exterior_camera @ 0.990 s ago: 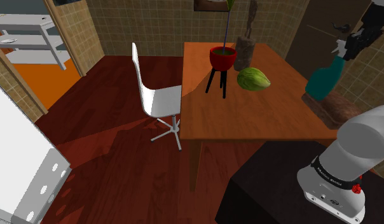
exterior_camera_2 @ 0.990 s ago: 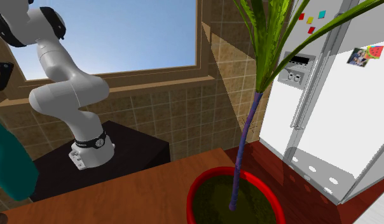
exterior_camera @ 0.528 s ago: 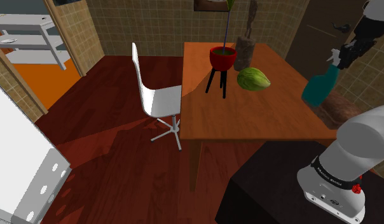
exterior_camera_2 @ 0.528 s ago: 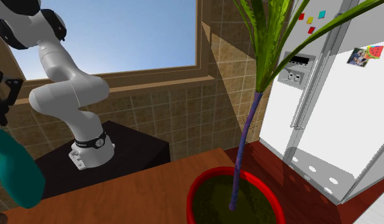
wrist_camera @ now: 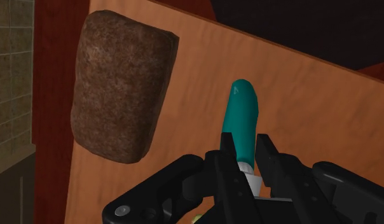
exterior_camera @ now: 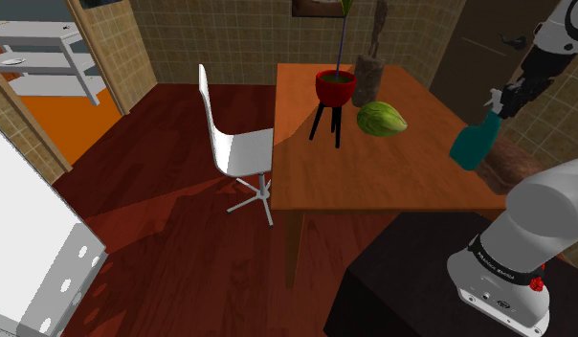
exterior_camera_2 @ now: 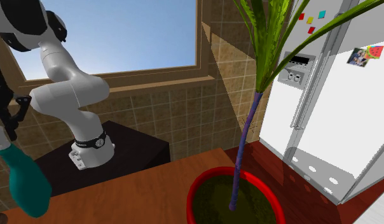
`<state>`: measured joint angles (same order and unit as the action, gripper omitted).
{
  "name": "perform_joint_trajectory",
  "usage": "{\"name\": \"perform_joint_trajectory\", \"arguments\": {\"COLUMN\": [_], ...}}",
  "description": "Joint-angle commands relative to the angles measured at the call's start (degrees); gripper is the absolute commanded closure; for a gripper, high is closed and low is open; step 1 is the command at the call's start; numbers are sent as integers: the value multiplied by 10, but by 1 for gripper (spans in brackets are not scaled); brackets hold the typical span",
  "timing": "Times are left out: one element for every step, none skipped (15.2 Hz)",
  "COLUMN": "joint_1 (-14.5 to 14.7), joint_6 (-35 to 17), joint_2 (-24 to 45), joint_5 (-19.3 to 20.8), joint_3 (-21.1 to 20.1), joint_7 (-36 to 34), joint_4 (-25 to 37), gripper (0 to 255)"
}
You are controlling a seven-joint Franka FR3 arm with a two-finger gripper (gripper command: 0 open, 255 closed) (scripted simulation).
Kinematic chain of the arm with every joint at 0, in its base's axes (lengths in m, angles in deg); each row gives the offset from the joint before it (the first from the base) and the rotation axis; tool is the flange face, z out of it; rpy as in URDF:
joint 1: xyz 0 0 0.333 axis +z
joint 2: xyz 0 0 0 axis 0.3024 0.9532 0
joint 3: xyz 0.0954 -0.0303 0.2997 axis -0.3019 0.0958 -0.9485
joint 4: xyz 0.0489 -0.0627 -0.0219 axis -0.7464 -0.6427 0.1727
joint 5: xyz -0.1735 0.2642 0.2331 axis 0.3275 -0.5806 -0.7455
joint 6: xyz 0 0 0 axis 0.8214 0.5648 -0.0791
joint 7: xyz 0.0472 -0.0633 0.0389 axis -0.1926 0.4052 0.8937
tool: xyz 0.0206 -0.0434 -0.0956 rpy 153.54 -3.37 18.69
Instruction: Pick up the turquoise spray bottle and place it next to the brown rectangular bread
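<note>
Spray bottle (wrist_camera: 243,118), turquoise, clamped at neck in your gripper (wrist_camera: 243,149), tilted, near bread (wrist_camera: 121,89); seemingly clear of table (wrist_camera: 311,102).

Gripper (wrist_camera: 245,147) (clamped on the bottle (wrist_camera: 243,108)) points downward.

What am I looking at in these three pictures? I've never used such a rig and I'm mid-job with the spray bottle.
The machine is one white arm on a box, ending in a black two-finger gripper. One picture looks down from beside the stand, one looks back at the arm past a red plant pot, and one looks along the gripper itself. On the brown table are a brown loaf, a green melon-like fruit and the potted plant. The gripper is shut on the neck of the turquoise spray bottle, which hangs tilted over the table near the loaf.
</note>
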<state>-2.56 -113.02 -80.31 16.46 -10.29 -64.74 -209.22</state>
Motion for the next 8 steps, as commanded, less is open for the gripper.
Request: {"name": "perform_joint_trajectory", "arguments": {"joint_1": [-3, -4, -6, -7, -9, -10, -12, -14], "joint_6": [-16, -23, -30, -37, -44, -51, -58, -65], "joint_2": [-2, -3, -4, -4, -5, -5, -5, -5], "joint_5": [7, 10, 13, 16, 19, 23, 26, 29], "joint_3": [7, 9, 12, 15, 19, 22, 25, 28], "joint_7": [-2, -3, -4, -4, -5, -6, -7, -7], "joint_4": [-18, -26, -34, -41, -49, -56, -64, -71], "gripper": [255, 255, 255, 255, 255, 255, 255, 255]}}
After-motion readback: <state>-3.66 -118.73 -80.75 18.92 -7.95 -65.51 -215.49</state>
